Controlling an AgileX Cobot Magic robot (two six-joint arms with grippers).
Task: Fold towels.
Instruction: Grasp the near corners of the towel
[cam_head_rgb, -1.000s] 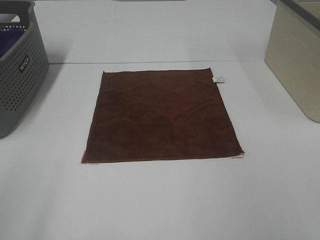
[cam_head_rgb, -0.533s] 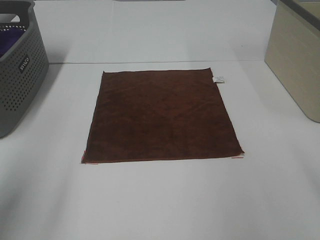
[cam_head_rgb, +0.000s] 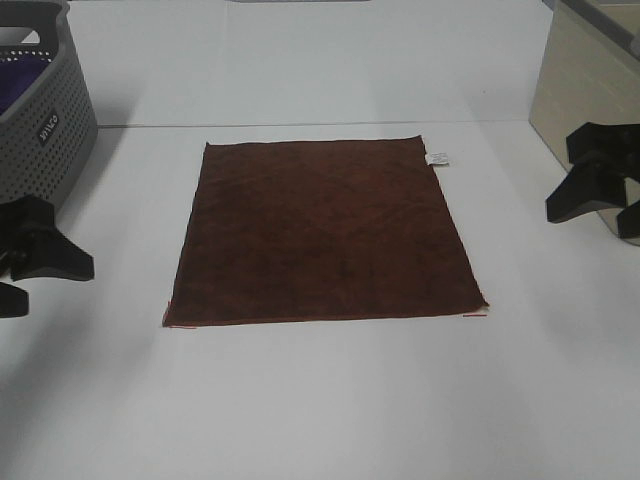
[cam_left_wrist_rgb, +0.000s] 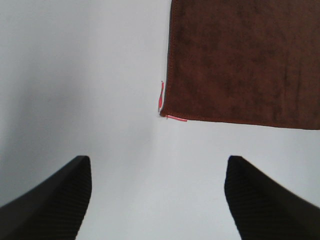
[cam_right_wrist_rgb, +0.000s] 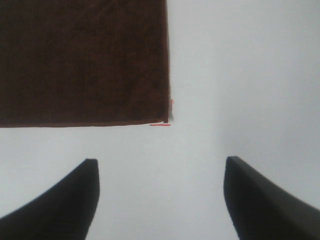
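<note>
Exterior high view alone takes in the whole towel, lying flat at the centre of the table, with its white tag at the 1 o'clock corner; any print on the tag is too small to read. A grey basket at 10 o'clock bears a dark label whose white letters I cannot make out. The left tool sits at 8 o'clock and the right tool at 3 o'clock, both apart from the towel. Each wrist view shows only one near corner, edged by thin red marks, and its tool's fingers spread wide.
</note>
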